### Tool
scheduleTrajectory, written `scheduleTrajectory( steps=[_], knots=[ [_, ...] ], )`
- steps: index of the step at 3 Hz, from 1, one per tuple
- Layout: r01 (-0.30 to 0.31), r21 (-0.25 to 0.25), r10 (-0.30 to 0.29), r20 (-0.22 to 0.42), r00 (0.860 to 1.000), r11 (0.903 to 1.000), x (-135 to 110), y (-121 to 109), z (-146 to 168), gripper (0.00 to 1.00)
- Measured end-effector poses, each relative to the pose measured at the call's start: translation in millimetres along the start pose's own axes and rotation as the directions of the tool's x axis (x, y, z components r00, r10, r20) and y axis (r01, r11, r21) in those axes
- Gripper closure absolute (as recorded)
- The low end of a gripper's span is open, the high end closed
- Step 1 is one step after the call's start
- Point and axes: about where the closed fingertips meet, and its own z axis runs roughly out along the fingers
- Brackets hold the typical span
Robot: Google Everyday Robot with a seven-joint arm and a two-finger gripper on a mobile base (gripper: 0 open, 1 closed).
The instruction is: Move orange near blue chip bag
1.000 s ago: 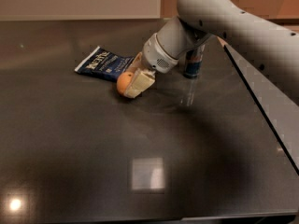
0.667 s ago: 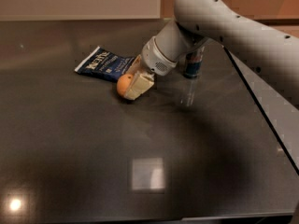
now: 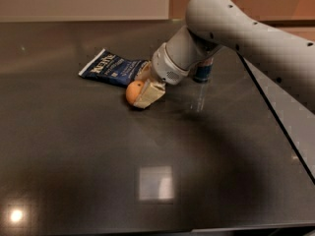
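Pincer (image 3: 141, 88) found low over the tabletop (image 3: 74, 161), opening at the orange (image 3: 133, 92). One cream-coloured finger (image 3: 150, 93) lies along the fruit's near right side; the other sits behind it and is largely hidden. The orange is at tabletop level, just beside the near right corner of the blue chip bag (image 3: 114, 68); whether the two touch cannot be determined. The bag lies flat and appears sealed, so its contents are not visible. A blue drink can (image 3: 203, 73) stands upright behind the white arm (image 3: 236, 28), which covers most of it; its top cannot be seen. Against the view one second earlier, the pincer, orange and bag occupy nearly the same positions, and the arm's wrist has shifted only slightly. The bag carries white lettering on navy with a white crimped end; the word looks like "Kettle" but is not fully legible. No writing on the can can be read.
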Motion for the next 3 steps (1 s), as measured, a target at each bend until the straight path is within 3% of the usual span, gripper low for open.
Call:
scheduleTrajectory(
  steps=[1, 2, 3],
  knots=[
    [0.001, -0.003, -0.001, 0.000, 1.000, 1.0000, -0.8, 0.7, 1.5, 0.13],
    [0.003, -0.006, -0.003, 0.000, 1.000, 1.0000, -1.7, 1.4, 3.0, 0.00],
    [0.003, -0.007, -0.003, 0.000, 1.000, 1.0000, -1.8, 1.4, 3.0, 0.00]
  ],
)
